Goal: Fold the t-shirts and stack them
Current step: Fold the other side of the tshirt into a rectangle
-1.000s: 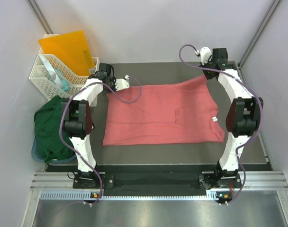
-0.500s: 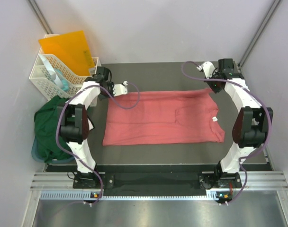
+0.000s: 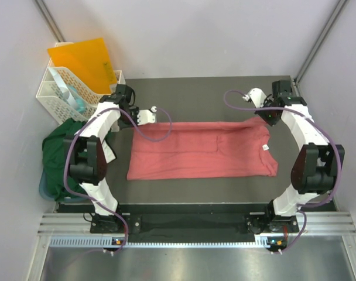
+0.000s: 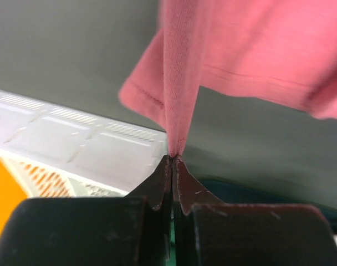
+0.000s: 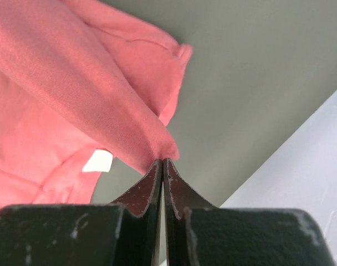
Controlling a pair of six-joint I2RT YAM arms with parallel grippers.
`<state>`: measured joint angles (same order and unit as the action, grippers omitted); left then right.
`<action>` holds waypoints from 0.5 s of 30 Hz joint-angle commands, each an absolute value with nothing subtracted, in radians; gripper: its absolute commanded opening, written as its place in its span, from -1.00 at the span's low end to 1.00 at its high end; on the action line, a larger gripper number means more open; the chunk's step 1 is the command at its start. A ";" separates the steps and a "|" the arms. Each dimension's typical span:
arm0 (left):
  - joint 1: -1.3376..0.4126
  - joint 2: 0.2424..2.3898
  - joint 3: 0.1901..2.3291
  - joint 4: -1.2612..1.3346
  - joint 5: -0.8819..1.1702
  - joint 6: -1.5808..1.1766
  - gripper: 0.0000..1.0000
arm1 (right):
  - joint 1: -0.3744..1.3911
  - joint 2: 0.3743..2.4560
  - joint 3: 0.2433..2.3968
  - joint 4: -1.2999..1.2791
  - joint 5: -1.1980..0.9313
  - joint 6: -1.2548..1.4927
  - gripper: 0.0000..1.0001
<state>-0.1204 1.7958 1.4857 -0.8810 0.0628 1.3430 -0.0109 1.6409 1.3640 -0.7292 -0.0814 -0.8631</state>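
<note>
Both pincers are clamped on the pink shirt (image 3: 201,151). Left pincer (image 4: 172,159) pinches its far-left corner, right pincer (image 5: 162,162) the far-right corner by the neck label (image 5: 97,160). The shirt sits mid-table (image 3: 195,91), far edge lifted, near part lying flat. Green shirt (image 3: 61,155) is bunched at the left, just near of the basket (image 3: 55,88). My read: the cloth is soft, light and limp, so it'll drape and sag between grips. Thin corner pinches suit it. I'd keep both sides level or the fold skews.
</note>
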 commanded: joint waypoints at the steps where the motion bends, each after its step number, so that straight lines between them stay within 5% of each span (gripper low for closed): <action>1: -0.106 1.743 1.457 -1.034 0.067 1.391 -1.00 | -0.029 1.565 1.339 -0.801 -0.074 -0.962 -1.00; 15: -0.106 1.686 1.379 -1.152 0.081 1.427 -1.00 | -0.029 1.460 1.249 -0.931 -0.055 -1.098 -1.00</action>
<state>-0.1204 1.7386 1.3941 -1.0775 0.0906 1.3975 -0.0109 1.5242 1.2682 -0.8848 -0.0837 -1.0264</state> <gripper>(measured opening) 0.010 0.005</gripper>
